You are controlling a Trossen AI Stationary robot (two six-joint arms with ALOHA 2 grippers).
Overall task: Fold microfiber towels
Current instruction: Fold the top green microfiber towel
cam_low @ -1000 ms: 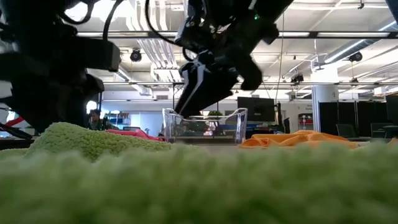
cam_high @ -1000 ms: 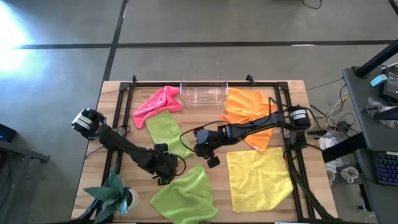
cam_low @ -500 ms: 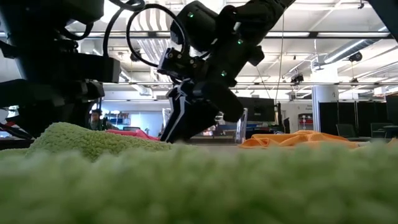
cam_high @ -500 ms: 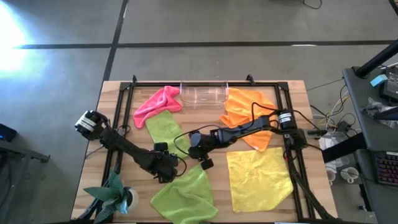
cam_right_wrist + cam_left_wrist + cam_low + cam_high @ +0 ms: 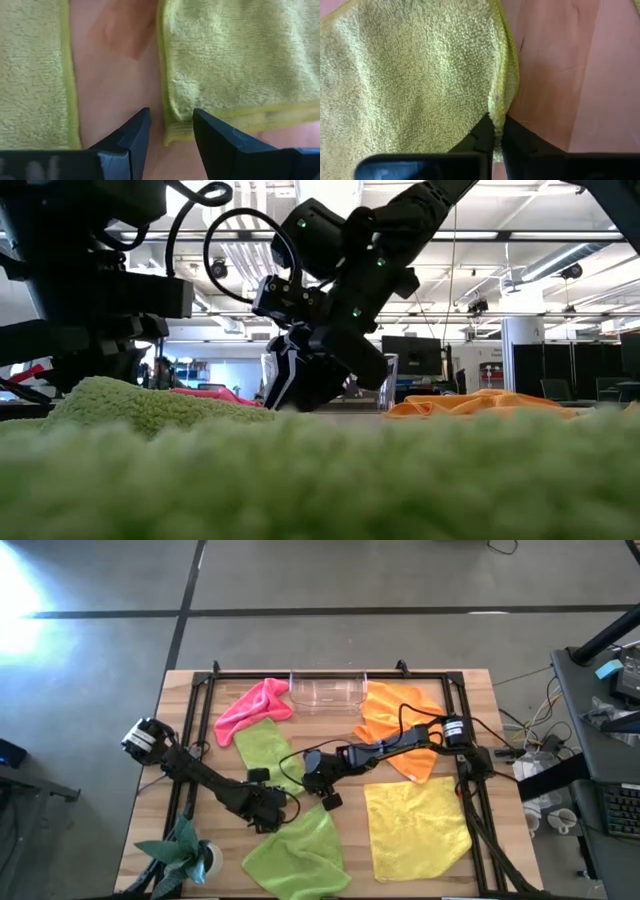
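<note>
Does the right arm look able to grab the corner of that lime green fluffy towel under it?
Probably yes: the right gripper hangs open with the lime green towel's corner between its fingers, nothing covering it.

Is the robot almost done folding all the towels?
No, it is just starting. Nothing looks folded: the pink, orange and yellow towels lie loose. The left gripper pinches an edge of the far green towel. The right gripper is open over that towel's corner. Every towel is left.
</note>
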